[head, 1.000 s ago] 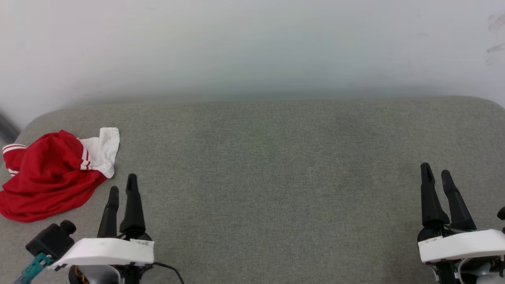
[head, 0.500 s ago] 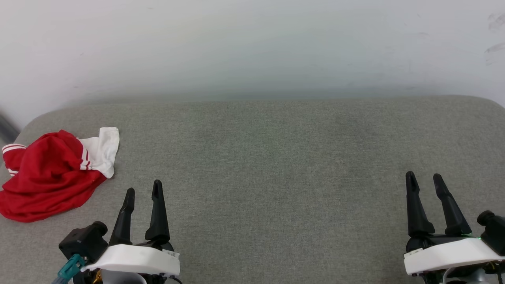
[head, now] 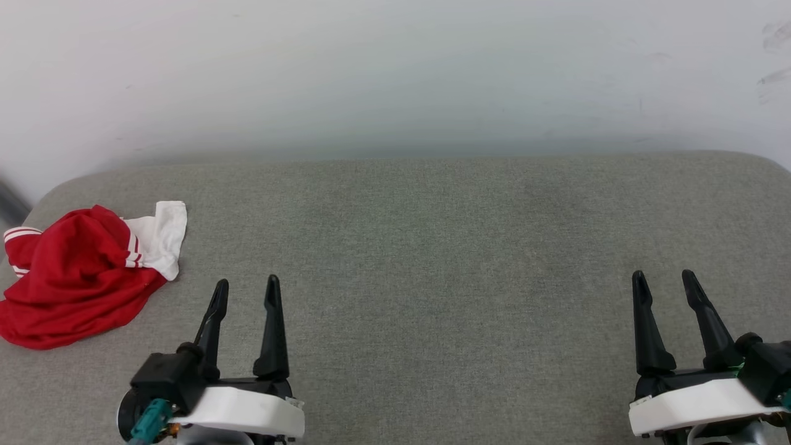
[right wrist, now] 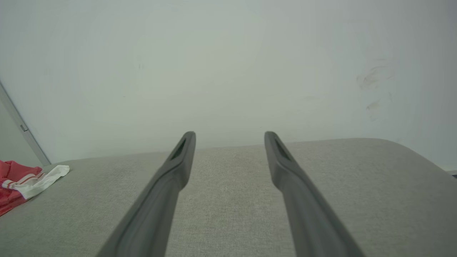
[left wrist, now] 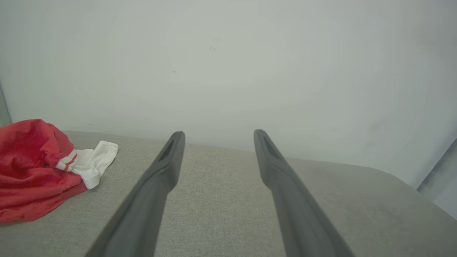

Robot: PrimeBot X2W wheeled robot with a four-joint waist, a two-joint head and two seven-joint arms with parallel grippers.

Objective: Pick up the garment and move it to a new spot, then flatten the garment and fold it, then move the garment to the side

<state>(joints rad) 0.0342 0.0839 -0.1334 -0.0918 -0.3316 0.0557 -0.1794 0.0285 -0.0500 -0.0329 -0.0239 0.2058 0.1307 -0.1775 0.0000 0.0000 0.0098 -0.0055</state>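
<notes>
Head view, garment (head: 74,278): crumpled red heap, white sleeve panel, far left on cushion (head: 432,247).
Cushion: grey woven, rounded corners.
Left gripper (head: 247,281): tapered, spread wide, empty, near garment.
Right gripper (head: 662,274): spread wide, empty, well apart.

Garment (head: 74,290): bright red body, 1 white sleeve panel, trim in red and white stripes. Surface (head: 432,247): plain grey-green weave; wall (head: 395,74): off-white with faint dark scuffs at upper right. Left gripper (head: 246,284) and right gripper (head: 664,276): 2 black fingers each, white housing; plug (head: 148,421) on the left one: teal.
</notes>
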